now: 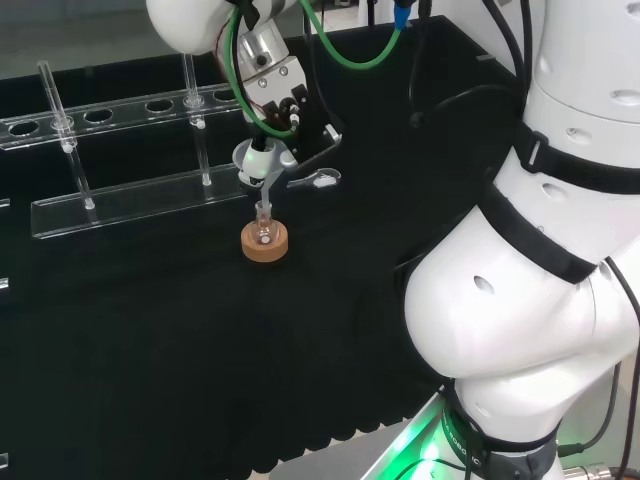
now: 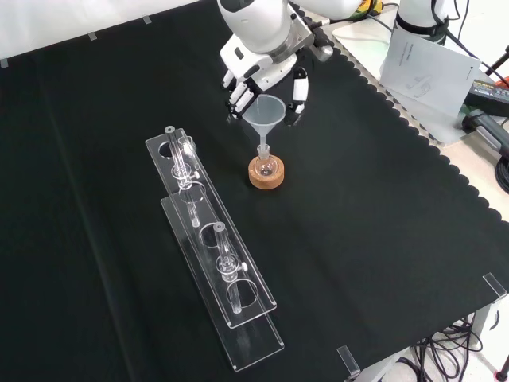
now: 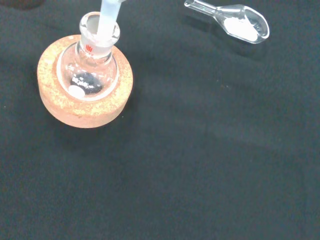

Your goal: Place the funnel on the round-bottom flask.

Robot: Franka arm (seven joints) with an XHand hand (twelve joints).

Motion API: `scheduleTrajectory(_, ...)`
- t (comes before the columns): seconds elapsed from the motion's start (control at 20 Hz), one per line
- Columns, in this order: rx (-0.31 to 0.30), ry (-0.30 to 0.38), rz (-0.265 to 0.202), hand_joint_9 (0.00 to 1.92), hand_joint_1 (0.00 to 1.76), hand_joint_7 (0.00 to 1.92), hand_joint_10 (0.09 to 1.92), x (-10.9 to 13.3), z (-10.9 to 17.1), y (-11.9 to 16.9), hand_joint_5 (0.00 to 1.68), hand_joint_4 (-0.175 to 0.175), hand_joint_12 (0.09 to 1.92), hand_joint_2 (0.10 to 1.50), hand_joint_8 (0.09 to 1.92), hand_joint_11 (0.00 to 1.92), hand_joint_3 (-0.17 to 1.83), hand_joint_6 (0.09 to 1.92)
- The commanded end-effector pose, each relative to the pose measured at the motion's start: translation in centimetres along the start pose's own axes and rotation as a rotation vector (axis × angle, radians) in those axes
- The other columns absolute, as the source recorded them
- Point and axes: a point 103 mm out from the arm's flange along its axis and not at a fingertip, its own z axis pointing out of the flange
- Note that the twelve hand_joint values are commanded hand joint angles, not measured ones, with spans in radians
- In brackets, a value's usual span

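Gripping the funnel (image 2: pixel 266 116), the robot hand (image 2: pixel 262 76) has fingers curled round its rim; stem sits in the round-bottom flask (image 2: pixel 266 165) neck below, on cork ring (image 2: pixel 266 177).

Small red print on the flask (image 3: pixel 90 65) neck cannot be read.

the hand (image 2: pixel 266 76) held a clear funnel (image 2: pixel 264 117) by its rim. its stem sat in the neck of a small flask (image 2: pixel 265 163) on a cork ring (image 2: pixel 266 178). a clear rack (image 2: pixel 213 259) lay to the left.

Black cloth (image 2: pixel 382 239) covers the bench, scalloped edge.
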Motion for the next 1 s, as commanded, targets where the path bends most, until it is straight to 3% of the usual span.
scheduleTrajectory(0.05,0.006,-0.006,-0.005,1.02,0.68,0.65,0.74,0.7,0.6,0.4,0.58,-0.062,1.27,0.8,0.85,0.55,0.51,0.09)
scheduleTrajectory(1.0,0.046,-0.016,-0.013,0.91,0.68,0.62,0.7,1.4,1.8,1.4,0.58,-0.061,1.27,0.8,0.84,0.55,0.51,0.09)
